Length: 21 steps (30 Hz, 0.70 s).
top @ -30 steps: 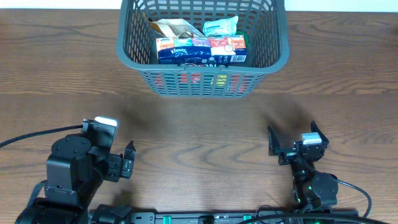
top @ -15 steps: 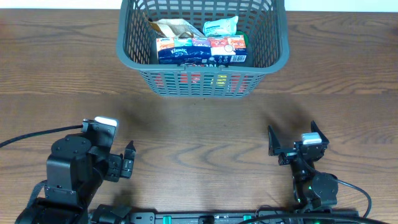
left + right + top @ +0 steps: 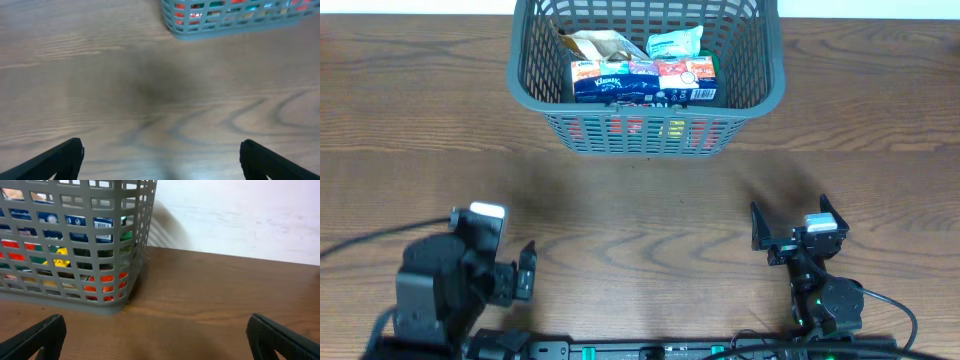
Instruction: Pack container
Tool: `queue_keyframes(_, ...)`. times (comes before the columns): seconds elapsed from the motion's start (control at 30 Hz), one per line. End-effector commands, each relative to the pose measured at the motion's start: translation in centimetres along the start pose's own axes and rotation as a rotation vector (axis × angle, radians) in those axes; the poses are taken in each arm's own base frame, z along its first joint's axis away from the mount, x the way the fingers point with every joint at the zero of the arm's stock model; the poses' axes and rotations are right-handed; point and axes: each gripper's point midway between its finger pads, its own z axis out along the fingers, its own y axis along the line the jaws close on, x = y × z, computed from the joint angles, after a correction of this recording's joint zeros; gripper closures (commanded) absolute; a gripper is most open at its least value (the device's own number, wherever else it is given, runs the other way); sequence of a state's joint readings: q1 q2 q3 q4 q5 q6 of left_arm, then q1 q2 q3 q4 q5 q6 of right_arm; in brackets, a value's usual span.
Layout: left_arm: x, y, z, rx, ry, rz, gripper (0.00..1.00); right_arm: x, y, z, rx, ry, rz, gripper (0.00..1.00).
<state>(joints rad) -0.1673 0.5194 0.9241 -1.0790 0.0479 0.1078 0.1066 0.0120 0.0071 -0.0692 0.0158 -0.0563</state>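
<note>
Tabletop [image 3: 640, 195] bears container [image 3: 645, 132] well beyond left claw [image 3: 161, 152] and right claw [image 3: 790, 216].

Matt grey plastic lattice container [image 3: 760, 85] on smooth wood-grain table [image 3: 640, 200].

This looks like a robot lab. A brown wood counter [image 3: 640, 190] meets a plain white wall [image 3: 240, 215]. Behind the left hand [image 3: 520, 272] sits a black bar with small lights [image 3: 620, 350].
</note>
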Motion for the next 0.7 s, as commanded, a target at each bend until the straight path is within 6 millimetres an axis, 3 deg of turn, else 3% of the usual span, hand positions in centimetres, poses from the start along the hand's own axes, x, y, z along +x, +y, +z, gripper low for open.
queue_keyframes(0.0,1.8,-0.5,0.8,0.031,-0.069,-0.06,0.02,0.1,-0.1,0.0,0.002,0.0,-0.012,0.01)
queue_keyframes(0.1,1.8,-0.3,2.3,0.017,-0.192,-0.062,0.02,0.1,-0.1,0.0,0.002,0.0,-0.011,0.01)
queue_keyframes(0.4,-1.1,0.1,7.8,-0.033,-0.584,0.058,0.02,0.1,-0.1,0.0,0.002,0.0,-0.011,0.01)
queue_keyframes(0.57,-1.7,1.1,8.6,-0.103,-0.754,0.057,0.02,0.1,-0.1,0.0,0.002,0.001,-0.011,0.01)
queue_keyframes(0.67,-1.6,1.5,8.8,-0.137,-0.767,0.076,0.02,0.0,-0.1,0.0,0.002,0.0,-0.011,0.01)
